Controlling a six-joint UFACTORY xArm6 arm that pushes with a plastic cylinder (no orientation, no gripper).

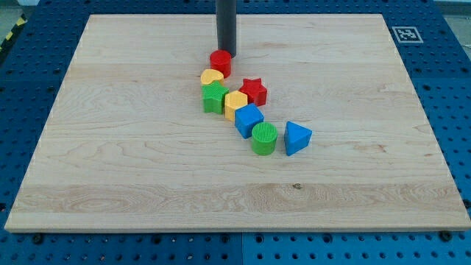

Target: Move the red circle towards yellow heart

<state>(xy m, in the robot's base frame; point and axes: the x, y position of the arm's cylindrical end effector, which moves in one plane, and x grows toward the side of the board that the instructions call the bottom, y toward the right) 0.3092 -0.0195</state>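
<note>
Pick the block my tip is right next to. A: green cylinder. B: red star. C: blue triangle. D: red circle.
D: my tip stands at the red circle, on its top side in the view, with the yellow heart just below the circle.

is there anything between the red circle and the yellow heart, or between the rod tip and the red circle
Nothing visible stands in either gap. My tip sits right at the red circle's top edge in the view, and the yellow heart lies just below the circle, apparently touching it already. The other blocks sit further down.
</note>
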